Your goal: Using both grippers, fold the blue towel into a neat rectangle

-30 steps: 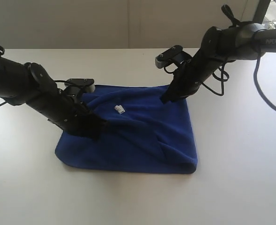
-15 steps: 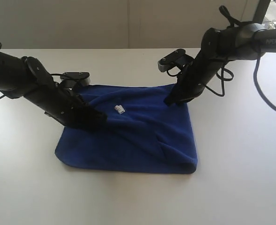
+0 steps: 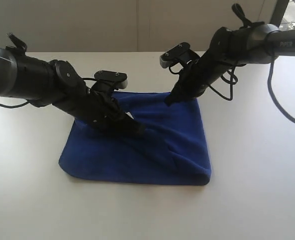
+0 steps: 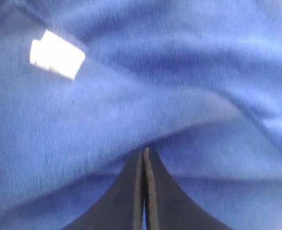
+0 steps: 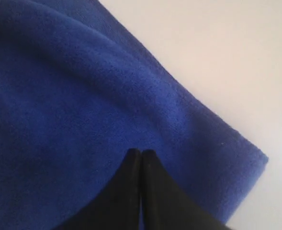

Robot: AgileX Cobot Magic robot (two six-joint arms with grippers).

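The left gripper (image 3: 136, 131) reaches in from the left of the exterior view, low over the towel (image 3: 162, 150), with its tip a little above the cloth near the middle. Its jaws are pressed together, with only a hairline slit between them in the left wrist view. The tips hover over a raised fold of the towel, and I cannot tell whether any cloth is caught between them. Off to one side in that view the white label (image 4: 57, 54) lies on the blue pile; in the exterior view a bit of it shows beside the gripper.

The towel lies about the middle of the white counter (image 3: 257, 170), doubled over into a rough four-sided shape. A rounded fold runs along its near edge and creases slant across the top layer.

The right gripper (image 3: 170, 100) comes down from the upper right over the far edge of the towel, towards its far right corner. Its jaws are closed too, tip against tip, held a little above the cloth just inside the hem with bare counter beyond. Whether they pinch any cloth I cannot tell.
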